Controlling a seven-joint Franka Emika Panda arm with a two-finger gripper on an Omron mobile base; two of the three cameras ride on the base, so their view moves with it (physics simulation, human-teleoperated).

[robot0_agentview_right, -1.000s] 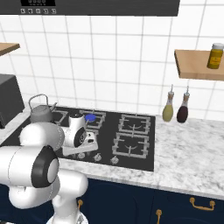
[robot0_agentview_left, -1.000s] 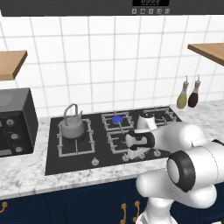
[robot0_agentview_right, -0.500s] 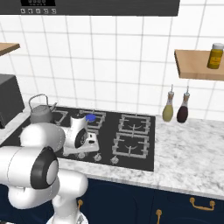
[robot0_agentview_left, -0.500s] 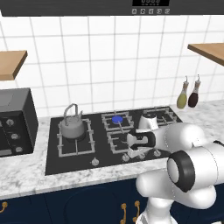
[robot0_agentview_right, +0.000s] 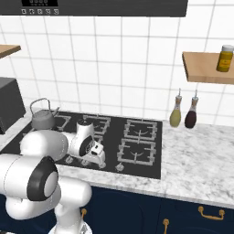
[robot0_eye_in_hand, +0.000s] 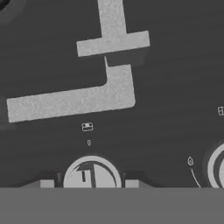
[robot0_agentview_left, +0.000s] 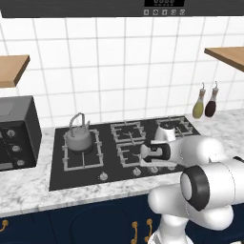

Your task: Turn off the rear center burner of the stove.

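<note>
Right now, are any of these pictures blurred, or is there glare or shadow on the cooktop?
Left base view: sharp, evenly lit, no glare on the flat black glass cooktop. Right base view: equally clear. Hand view: soft and grainy; the grey metal grate arm casts a faint shadow.

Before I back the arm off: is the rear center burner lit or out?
Out, it seems: no blue flame at the rear center burner in the left base view. The open end effector straddles a knob.

Kettle (robot0_agentview_left: 78, 138) on stove (robot0_agentview_left: 59, 162) left grate; microwave (robot0_agentview_left: 16, 133) left of stove; two bottles (robot0_agentview_left: 205, 101) right (against wall); knobs (robot0_agentview_left: 103, 176) along front edge.
</note>
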